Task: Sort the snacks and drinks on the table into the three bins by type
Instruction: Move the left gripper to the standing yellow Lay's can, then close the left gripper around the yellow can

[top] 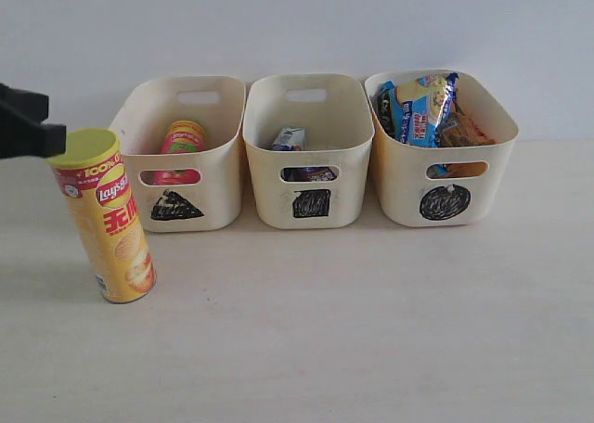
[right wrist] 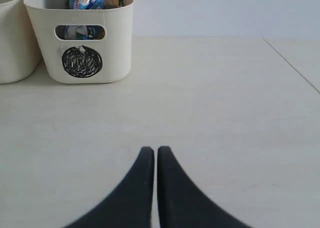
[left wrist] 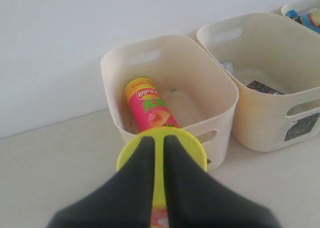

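The yellow Lay's tube (top: 107,224) stands on the table (top: 371,330) at the left, leaning slightly. My left gripper (top: 58,140) is shut, its tips right at the tube's yellow lid (left wrist: 187,143); the left gripper (left wrist: 155,138) holds nothing between its fingers. The pink tube (top: 183,140) lies inside the triangle bin (top: 130,117), also seen as the pink tube (left wrist: 147,105). The square bin (top: 264,117) holds a white-and-blue carton (top: 290,138) and a dark carton (top: 311,173). Two foil bags, blue (top: 422,108) and orange (top: 464,131), fill the circle bin (top: 497,117). My right gripper (right wrist: 155,149) hovers shut over bare table.
The three bins stand in a row against a pale wall. In the right wrist view the circle bin (right wrist: 115,43) is far ahead, and a table seam (right wrist: 292,65) runs off to one side.
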`<state>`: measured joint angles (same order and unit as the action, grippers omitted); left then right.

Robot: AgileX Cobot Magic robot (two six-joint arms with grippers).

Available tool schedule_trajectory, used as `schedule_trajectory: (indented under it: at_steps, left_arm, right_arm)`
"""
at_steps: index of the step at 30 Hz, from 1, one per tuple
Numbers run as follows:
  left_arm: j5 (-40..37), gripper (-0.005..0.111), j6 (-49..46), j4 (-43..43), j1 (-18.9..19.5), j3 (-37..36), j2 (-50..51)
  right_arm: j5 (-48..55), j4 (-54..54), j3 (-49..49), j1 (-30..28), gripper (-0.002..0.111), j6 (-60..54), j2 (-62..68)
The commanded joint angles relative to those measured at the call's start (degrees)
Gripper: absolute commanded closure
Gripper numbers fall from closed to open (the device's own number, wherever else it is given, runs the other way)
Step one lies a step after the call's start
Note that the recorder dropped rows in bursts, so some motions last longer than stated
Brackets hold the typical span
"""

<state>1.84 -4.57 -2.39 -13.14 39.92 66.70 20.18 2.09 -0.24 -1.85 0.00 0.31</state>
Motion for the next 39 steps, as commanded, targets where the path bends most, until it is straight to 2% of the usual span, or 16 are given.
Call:
schedule_trajectory:
  at_steps: [1, 5, 7, 9, 14, 19, 23, 26, 31, 34, 36, 39]
  left_arm:
    - [5.1, 0.102, 0.8, 0.8, 0.0, -6.5, -3.0]
    - [9.4, 0.102, 4.1, 0.8, 0.0, -12.2, -5.2]
    - [11.7, 0.097, 5.9, 0.8, 0.0, -14.7, -5.7]
    - [13.8, 0.085, 7.5, 0.6, 0.0, -16.7, -5.8]
    - [19.4, 0.044, 8.1, 0.6, 0.0, -20.6, -4.1]
    - [21.3, 0.018, 8.2, 0.5, 0.0, -21.5, -0.1]
    - [25.9, 0.004, 10.4, 0.4, 0.0, -21.5, 4.6]
    - [29.0, -0.001, 10.4, -0.9, 0.0, -21.5, 7.8]
    - [39.8, -0.001, 11.7, -7.6, 0.0, -21.5, 14.6]
    - [48.5, -0.001, 11.1, -7.0, 0.0, -21.5, 18.9]
    - [51.5, -0.001, 8.7, -4.8, 0.0, -21.3, 21.7]
    - [51.8, -0.001, 5.4, -0.2, 0.0, -20.4, 24.7]
  right_arm:
    - [-0.6, -0.1, 0.2, -0.4, 0.108, 0.0, -0.3]
    - [-0.6, -0.1, 0.2, -0.4, 0.108, 0.0, -0.3]
    - [-0.6, -0.1, 0.2, -0.4, 0.108, 0.0, -0.3]
    - [-0.6, -0.1, 0.2, -0.4, 0.108, 0.0, -0.3]
    - [-0.6, -0.1, 0.2, -0.4, 0.108, 0.0, -0.3]
    - [-0.6, -0.1, 0.2, -0.4, 0.108, 0.0, -0.3]
    - [-0.6, -0.1, 0.2, -0.4, 0.108, 0.0, -0.3]
    - [-0.6, -0.1, 0.2, -0.4, 0.108, 0.0, -0.3]
    - [-0.6, -0.1, 0.2, -0.4, 0.108, 0.0, -0.3]
    - [-0.6, -0.1, 0.2, -0.4, 0.108, 0.0, -0.3]
    - [-0.6, -0.1, 0.2, -0.4, 0.108, 0.0, -0.3]
    - [-0.6, -0.1, 0.2, -0.4, 0.108, 0.0, -0.3]
